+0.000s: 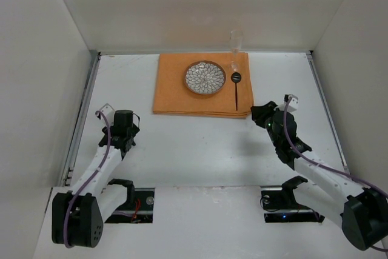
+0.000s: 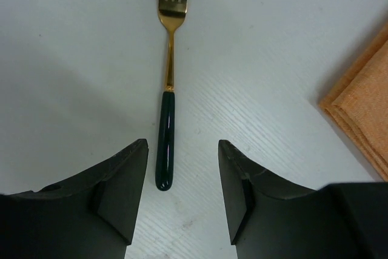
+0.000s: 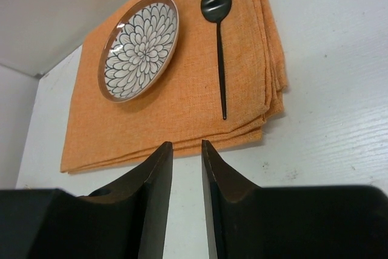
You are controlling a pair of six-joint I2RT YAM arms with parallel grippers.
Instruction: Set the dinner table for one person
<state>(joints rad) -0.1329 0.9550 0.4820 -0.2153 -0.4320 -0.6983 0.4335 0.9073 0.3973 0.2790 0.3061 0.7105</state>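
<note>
On the white dinner table [image 1: 200, 144] lies a fork [image 2: 168, 77] with gold tines and a dark green handle. My left gripper [image 2: 182, 145] is open just behind the handle's end, which sits nearer the left finger, untouched. Seen from above, that gripper [image 1: 124, 119] hovers left of the orange placemat [image 1: 176, 92]. The placemat carries a flower-patterned plate [image 1: 205, 77] with a black spoon [image 1: 236, 89] to its right. My right gripper [image 3: 187, 144] is open by a narrow gap, empty, just short of the placemat's [image 3: 182, 107] near edge and facing the plate [image 3: 139, 47] and spoon [image 3: 218, 34].
A clear glass [image 1: 235, 43] stands at the placemat's far right corner, near the back wall. White walls close off the table at the back and both sides. A corner of the placemat [image 2: 364, 107] shows to the right of the fork.
</note>
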